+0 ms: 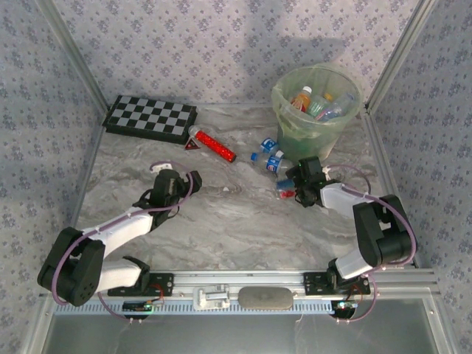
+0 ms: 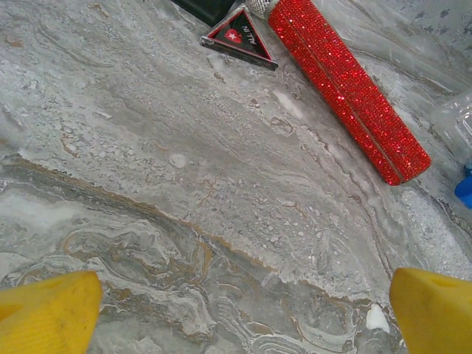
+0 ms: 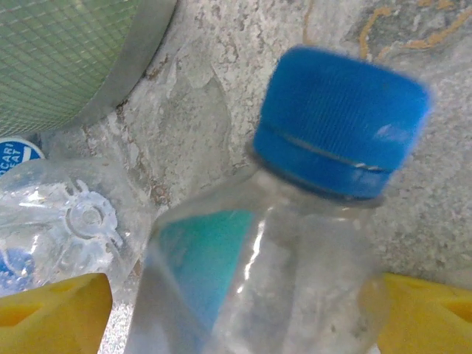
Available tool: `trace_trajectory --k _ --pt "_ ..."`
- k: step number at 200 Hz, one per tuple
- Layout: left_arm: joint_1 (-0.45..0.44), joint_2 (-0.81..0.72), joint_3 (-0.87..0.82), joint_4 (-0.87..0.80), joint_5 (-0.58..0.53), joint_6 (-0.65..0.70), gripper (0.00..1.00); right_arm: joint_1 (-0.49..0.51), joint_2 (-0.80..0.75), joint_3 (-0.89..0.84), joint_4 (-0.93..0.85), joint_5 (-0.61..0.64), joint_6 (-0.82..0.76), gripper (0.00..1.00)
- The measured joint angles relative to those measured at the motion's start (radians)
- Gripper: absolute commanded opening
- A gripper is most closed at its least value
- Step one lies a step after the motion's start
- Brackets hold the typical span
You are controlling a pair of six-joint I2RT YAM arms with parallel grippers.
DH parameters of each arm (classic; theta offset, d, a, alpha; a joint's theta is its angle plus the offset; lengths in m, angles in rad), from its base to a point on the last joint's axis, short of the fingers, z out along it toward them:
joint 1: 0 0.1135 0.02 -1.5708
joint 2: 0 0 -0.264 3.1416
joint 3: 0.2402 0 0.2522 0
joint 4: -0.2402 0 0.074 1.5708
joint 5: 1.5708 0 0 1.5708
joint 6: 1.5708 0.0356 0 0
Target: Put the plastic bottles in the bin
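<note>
We've got the right gripper (image 3: 240,302) spread astride a blue-capped bottle (image 3: 280,221) beside the bin (image 1: 295,133) — squeeze off-centre and that slick body squirts away — left gripper (image 2: 243,310) gapes, far from it.

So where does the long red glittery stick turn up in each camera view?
Top external: the long red glittery stick lies mid-table, right of the black-and-white checkerboard.
Left wrist: the stick runs diagonally across the upper right.
Shared landmark: the black-and-red triangular tag beside one end.
</note>
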Motion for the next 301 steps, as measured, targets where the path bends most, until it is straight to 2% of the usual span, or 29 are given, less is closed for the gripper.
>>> trace_trajectory --k 47,129,156,175,204,245,274,301 --pt "0.006 0.0 -0.001 0.0 0.0 0.0 1.0 -0.015 0.021 -0.01 0.007 -0.019 0.028 0.79" --pt "0.006 0.0 -0.001 0.0 0.0 -0.004 1.0 -0.015 -0.012 -0.027 0.008 -0.019 0.013 0.49" --pt "0.005 0.0 -0.001 0.0 -0.001 -0.005 1.0 -0.008 -0.055 -0.043 0.019 -0.018 -0.039 0.46" --pt "0.006 -0.004 -0.001 -0.007 -0.008 -0.005 1.0 0.008 -0.124 -0.043 -0.018 0.016 -0.107 0.46" --pt "0.006 -0.018 -0.001 -0.015 -0.019 -0.004 1.0 0.066 -0.339 -0.01 -0.119 0.126 -0.249 0.46" --pt "0.006 -0.019 -0.001 -0.017 -0.026 -0.004 1.0 0.119 -0.591 0.041 -0.172 0.283 -0.451 0.44" --pt "0.006 -0.018 0.014 -0.028 -0.026 -0.004 1.0 0.118 -0.666 0.111 -0.188 0.35 -0.637 0.45" --pt "0.006 -0.017 0.049 -0.033 -0.025 -0.003 1.0 0.075 -0.637 0.253 -0.185 0.329 -0.821 0.47"
